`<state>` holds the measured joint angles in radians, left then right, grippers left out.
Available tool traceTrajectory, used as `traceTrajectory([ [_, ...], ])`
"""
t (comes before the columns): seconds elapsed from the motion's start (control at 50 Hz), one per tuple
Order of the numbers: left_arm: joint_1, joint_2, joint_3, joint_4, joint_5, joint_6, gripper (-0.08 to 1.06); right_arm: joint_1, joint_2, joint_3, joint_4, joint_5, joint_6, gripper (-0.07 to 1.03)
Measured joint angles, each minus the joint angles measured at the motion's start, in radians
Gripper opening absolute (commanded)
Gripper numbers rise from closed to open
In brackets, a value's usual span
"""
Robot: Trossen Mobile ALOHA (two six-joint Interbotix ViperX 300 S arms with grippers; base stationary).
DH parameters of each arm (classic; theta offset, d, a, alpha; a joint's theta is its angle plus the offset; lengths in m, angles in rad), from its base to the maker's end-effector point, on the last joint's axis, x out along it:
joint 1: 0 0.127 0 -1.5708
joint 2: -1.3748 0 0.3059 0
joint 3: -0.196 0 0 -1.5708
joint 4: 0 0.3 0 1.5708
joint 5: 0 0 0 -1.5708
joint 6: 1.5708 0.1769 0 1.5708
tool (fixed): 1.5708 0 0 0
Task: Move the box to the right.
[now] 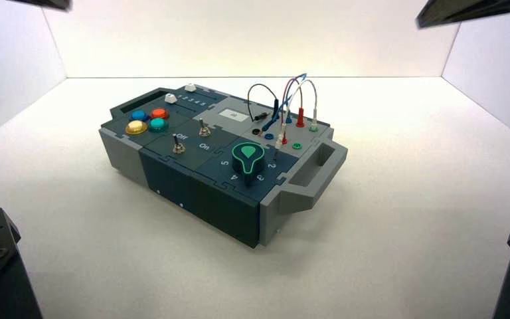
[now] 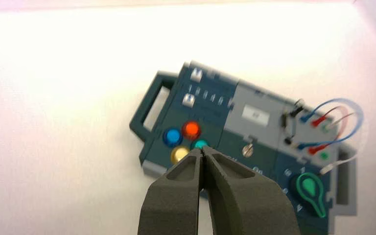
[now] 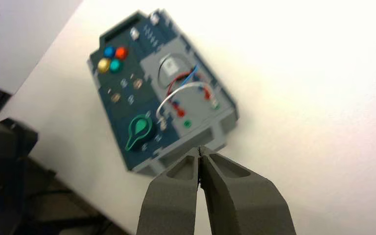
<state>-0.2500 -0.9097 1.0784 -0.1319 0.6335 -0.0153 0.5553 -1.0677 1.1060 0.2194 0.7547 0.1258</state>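
Box [image 1: 222, 163] sits angled on table [image 1: 405, 219]; left gripper [image 2: 202, 152], right gripper [image 3: 199, 149] closed above.

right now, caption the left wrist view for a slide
Shut left pincer hovering above the box near its coloured buttons.

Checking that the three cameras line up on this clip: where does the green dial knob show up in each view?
High view: green dial knob sits on the box's near right part, by the grey handle.
Left wrist view: lower right, right of the shut left gripper.
Right wrist view: left of centre, above the shut right gripper.
Shared landmark: the four coloured push buttons.
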Motion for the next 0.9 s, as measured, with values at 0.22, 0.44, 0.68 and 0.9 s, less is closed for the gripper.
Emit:
traceTrajectory([
  [0.22,0.035,0.278,-0.127,0.011,0.003,0.021,-0.03,0.006,0.043,-0.002,0.077,0.017,0.000,-0.02],
  [0.44,0.110,0.499,-0.259,0.048,0.002,0.028,-0.03,0.006,0.037,-0.002,0.133,0.057,0.000,-0.02],
  [0.68,0.146,0.773,-0.414,0.064,0.000,0.055,-0.03,0.008,0.005,-0.002,0.189,0.095,-0.002,-0.02],
  [0.9,0.146,0.965,-0.495,0.064,-0.002,0.060,-0.03,0.008,0.008,-0.002,0.202,0.100,-0.002,-0.02],
])
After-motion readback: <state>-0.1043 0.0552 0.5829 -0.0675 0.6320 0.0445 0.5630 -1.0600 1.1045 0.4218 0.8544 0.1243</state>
